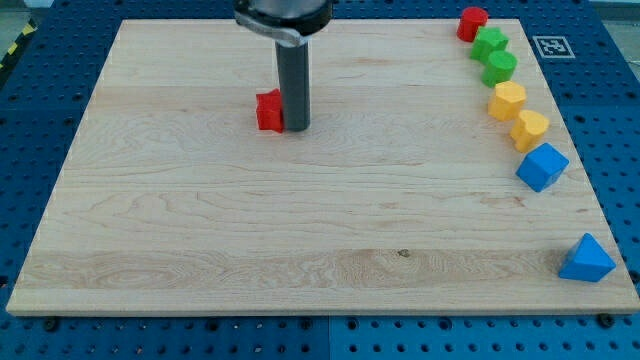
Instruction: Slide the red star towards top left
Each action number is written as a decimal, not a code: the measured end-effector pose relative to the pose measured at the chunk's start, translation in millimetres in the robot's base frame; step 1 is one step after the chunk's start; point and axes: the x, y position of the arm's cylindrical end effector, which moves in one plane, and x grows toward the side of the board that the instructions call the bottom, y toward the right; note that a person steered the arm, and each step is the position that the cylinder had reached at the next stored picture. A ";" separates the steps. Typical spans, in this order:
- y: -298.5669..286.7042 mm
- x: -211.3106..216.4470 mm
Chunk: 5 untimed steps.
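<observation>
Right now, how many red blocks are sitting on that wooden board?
2. One red block, partly hidden by the rod, sits in the upper middle, touching my tip on the view's left. The other red block is at the view's top right corner. Nothing else looks hidden.

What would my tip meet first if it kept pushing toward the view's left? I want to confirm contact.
The red star: my tip sits right against its right side, apparently touching, though depth is unclear.

Down the board's (300, 230) right edge — red block (472, 22), two green (490, 42) (499, 67), two yellow (507, 100) (530, 129), blue cube (541, 166), blue triangle (586, 260).
</observation>
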 end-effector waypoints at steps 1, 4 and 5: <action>-15.7 -25.0; -56.0 -1.1; -90.2 -0.9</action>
